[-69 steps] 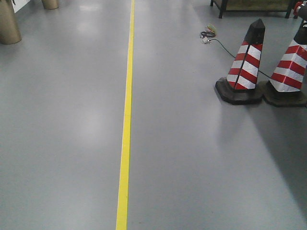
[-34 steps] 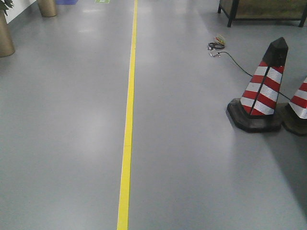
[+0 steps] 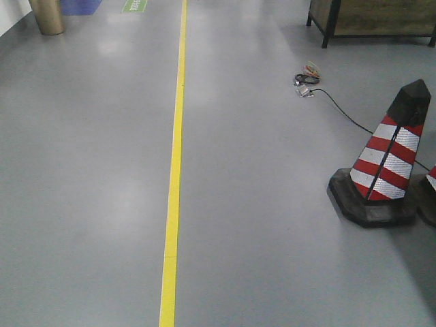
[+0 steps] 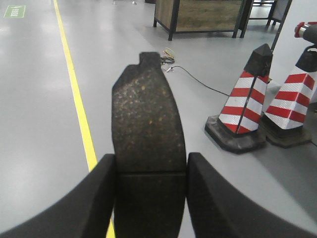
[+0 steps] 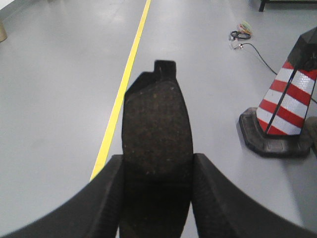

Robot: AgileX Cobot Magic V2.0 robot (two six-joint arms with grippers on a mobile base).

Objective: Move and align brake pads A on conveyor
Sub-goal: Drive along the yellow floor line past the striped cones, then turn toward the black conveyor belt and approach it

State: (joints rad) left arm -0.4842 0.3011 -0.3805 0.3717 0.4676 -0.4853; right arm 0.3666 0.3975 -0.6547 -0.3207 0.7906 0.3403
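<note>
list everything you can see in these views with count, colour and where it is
brake pads: none in view
traffic cones: 2, red and white stripes on black bases, on the floor to the right
floor line: 1, yellow, running lengthwise along the grey floor
cable with small connector bundle: 1, black, on the floor beyond the cones
wooden unit on black frame: 1, brown, far right
round container: 1, tan, far left corner
floor sign: 1, green, far left
left hand: black fingers, shut
right hand: black fingers, shut
</note>
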